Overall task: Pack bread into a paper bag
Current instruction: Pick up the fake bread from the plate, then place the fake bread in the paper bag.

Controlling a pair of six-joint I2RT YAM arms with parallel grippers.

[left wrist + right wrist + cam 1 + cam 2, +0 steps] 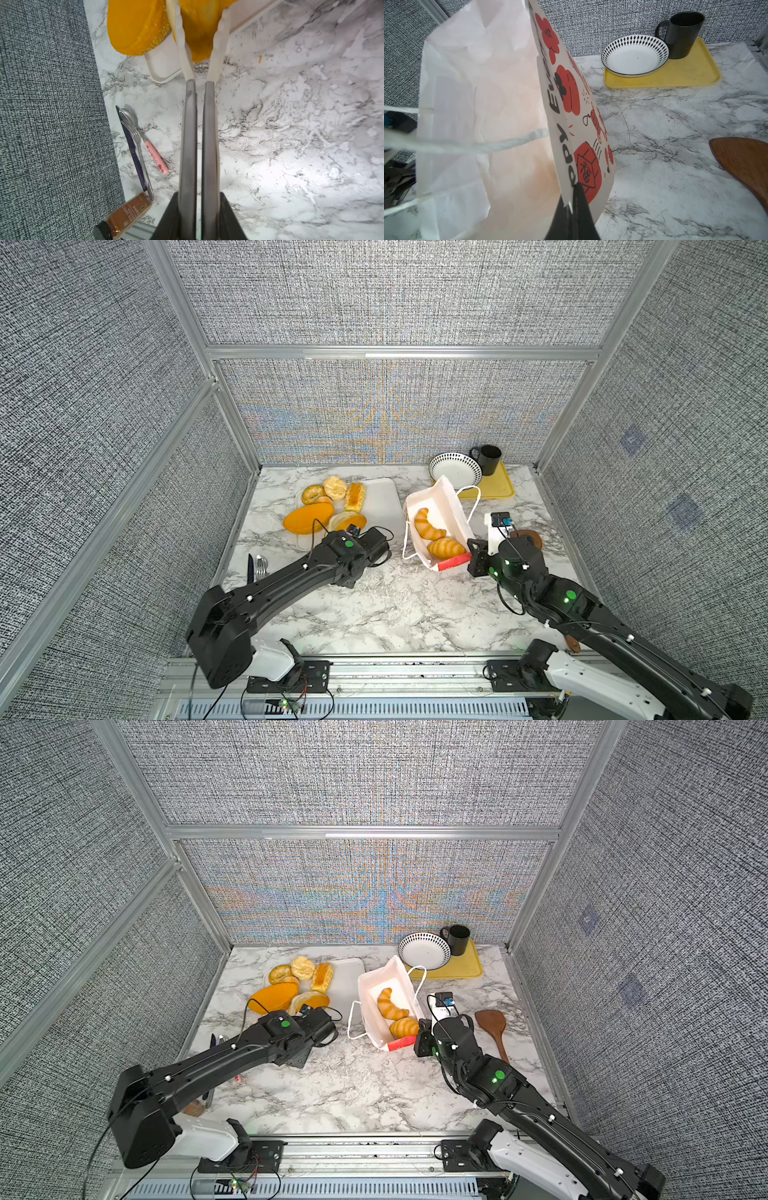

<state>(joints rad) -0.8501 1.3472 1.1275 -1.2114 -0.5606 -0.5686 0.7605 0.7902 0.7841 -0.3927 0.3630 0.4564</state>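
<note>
The paper bag (455, 510) stands tilted at mid-table, its mouth open, with two croissants (428, 524) (446, 547) inside. My right gripper (574, 187) is shut on the bag's printed side wall (566, 116) near the rim. More bread lies on a white tray (382, 497): a bagel (312, 493), a round roll (335, 487), a rectangular pastry (354, 497) and an orange oval loaf (308, 519). My left gripper (199, 12) reaches over the tray's near edge. Its pale fingertips (180, 41) press both sides of an orange roll (199, 37).
At the back right a yellow tray (498, 485) carries a patterned bowl (455, 468) and a black mug (488, 458). A wooden spatula (492, 1025) lies right of the bag. Cutlery (135, 133) and a brown spice bottle (126, 216) lie by the left wall.
</note>
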